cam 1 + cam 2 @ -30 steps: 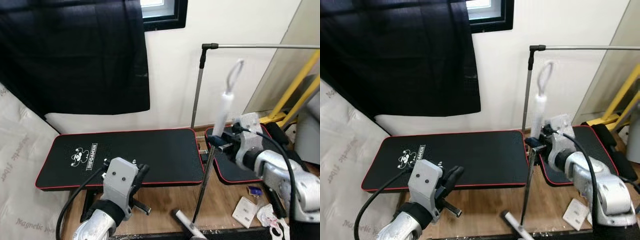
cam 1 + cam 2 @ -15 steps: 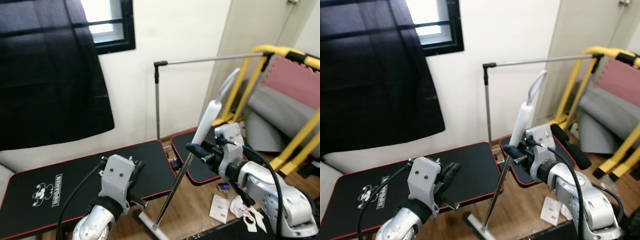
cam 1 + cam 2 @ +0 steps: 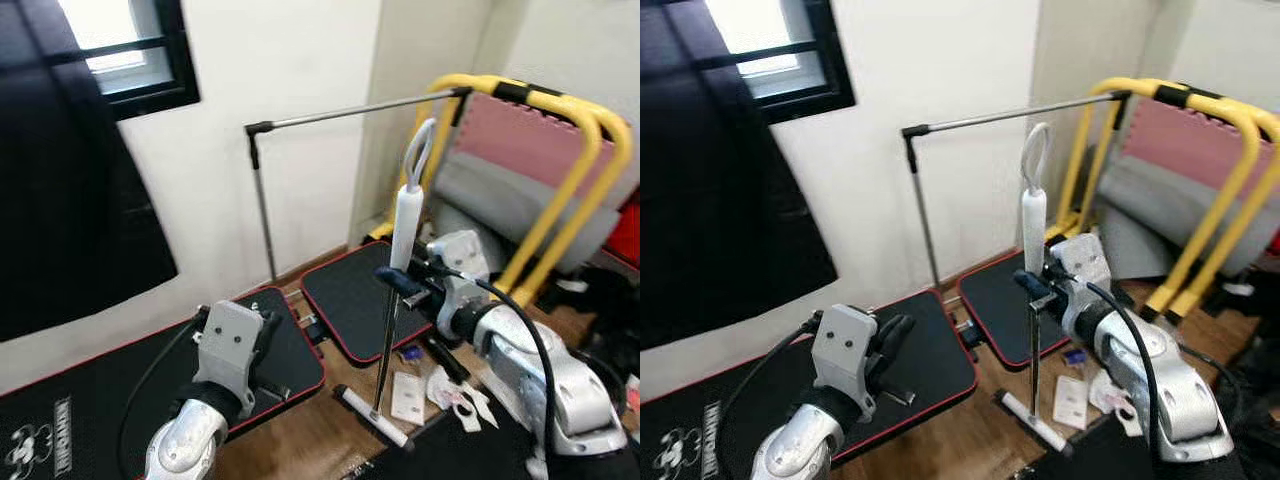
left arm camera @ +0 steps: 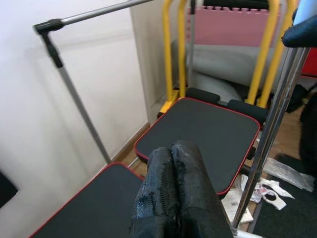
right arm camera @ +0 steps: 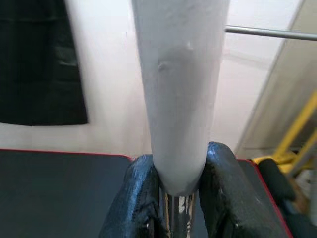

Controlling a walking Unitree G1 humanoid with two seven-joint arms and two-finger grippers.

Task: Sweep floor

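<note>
The right gripper is clamped around the broom, pinching it just where the white grip meets the metal pole; the right wrist view shows both black fingers pressed against that pole. The broom stands nearly upright in front of the robot, its loop at the top and its white head resting on the wooden floor at about four o'clock from the robot's left arm. The left gripper is raised and empty, its fingers pressed together with nothing between them.

The trouble I would watch for is clutter. Scraps of paper lie on the floor at three o'clock of the broom head, just beside it, and a stroke that way could scatter them under the black bench pads rather than gather them. The pads themselves sit at twelve o'clock of the head, and their red edges could catch the pole. Above and behind, the thin metal rail and the yellow frame stand near the handle's loop, so a wide swing could knock into them. Held by one gripper only, high on the pole, the broom might also twist in the grasp once the head drags.
</note>
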